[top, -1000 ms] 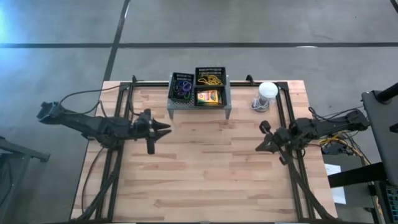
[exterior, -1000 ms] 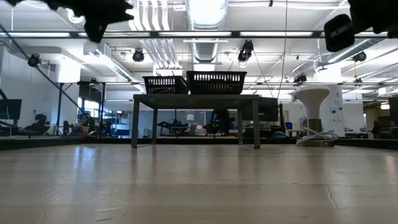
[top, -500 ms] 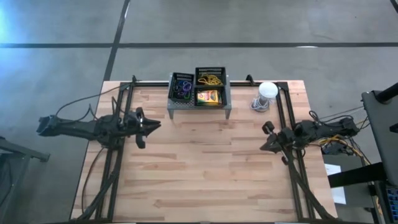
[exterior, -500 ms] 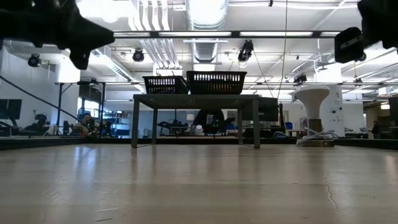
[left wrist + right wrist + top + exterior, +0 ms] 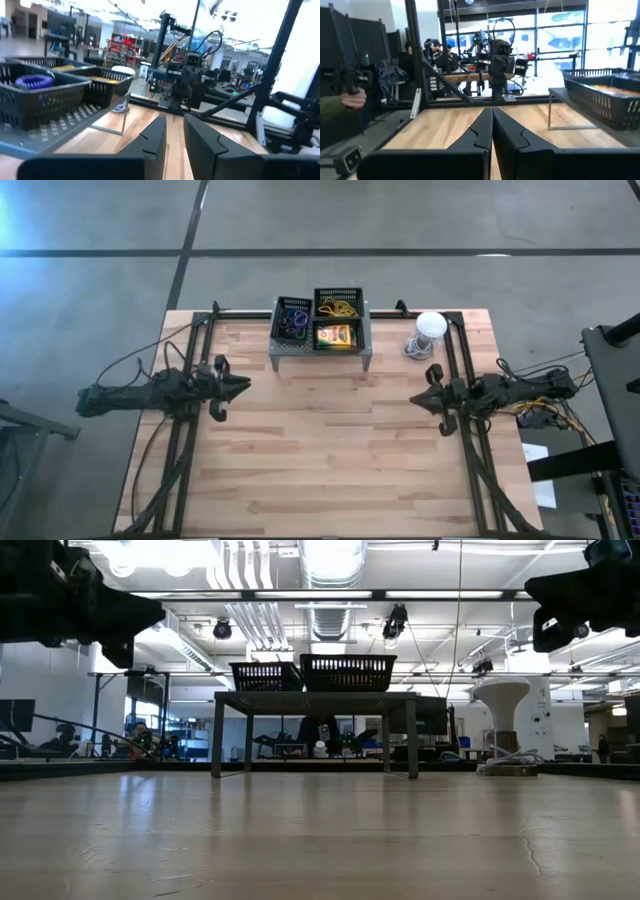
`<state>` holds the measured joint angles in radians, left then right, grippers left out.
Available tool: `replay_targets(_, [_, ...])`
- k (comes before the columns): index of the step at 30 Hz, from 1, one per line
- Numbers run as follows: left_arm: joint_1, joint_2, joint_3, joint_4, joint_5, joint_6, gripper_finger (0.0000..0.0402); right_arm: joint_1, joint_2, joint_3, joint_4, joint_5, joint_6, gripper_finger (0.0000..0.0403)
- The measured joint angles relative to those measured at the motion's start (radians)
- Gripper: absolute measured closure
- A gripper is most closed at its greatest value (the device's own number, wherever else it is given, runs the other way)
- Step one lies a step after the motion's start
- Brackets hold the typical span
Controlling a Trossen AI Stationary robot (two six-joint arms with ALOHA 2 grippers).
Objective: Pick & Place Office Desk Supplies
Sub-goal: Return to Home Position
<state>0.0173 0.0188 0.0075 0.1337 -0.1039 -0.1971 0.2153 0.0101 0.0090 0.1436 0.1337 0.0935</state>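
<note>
The grey mesh rack (image 5: 320, 348) stands at the table's far middle with three black baskets on top. One basket holds purple, blue and green loop bands (image 5: 291, 324), one holds tan rubber bands (image 5: 338, 307), and one holds a yellow-and-green crayon box (image 5: 335, 335). In the left wrist view a purple band (image 5: 34, 80) shows in the nearest basket. My left gripper (image 5: 244, 385) hovers left of the rack, open by a narrow gap (image 5: 175, 131), empty. My right gripper (image 5: 417, 398) hovers right of the rack, shut (image 5: 492, 120), empty.
A white-domed round object (image 5: 430, 328) stands on the table's far right, beside the rack. Dark frame rails (image 5: 185, 430) run along the left and right table sides. Bare wood (image 5: 330, 450) lies between the arms and toward the near edge. A person's hand (image 5: 350, 97) shows beyond the table.
My left gripper has drawn back toward the table's left edge, away from the rack, and come lower in the low view. My right gripper has shifted a little toward the far edge and swung level. The supplies have stayed in their baskets.
</note>
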Motion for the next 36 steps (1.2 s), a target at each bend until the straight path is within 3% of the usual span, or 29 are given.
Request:
replay_targets(7, [0.002, -0.006, -0.003, -0.060, -0.015, 0.087, 0.0330, 0.000, 0.002, 0.000, -0.012, -0.001, -0.097, 0.0394])
replay_targets(21, [0.002, -0.002, -0.003, -0.101, -0.007, -0.042, 0.0330, 0.000, 0.005, 0.000, -0.013, -0.001, -0.097, 0.0394])
replay_targets(27, [-0.003, -0.018, -0.004, -0.114, 0.062, 0.085, 0.0330, 0.000, 0.005, 0.000, -0.013, -0.003, -0.097, 0.0394])
replay_targets(36, [-0.002, -0.019, -0.004, -0.116, 0.072, 0.124, 0.0330, 0.000, 0.005, 0.000, -0.013, -0.002, -0.097, 0.0394])
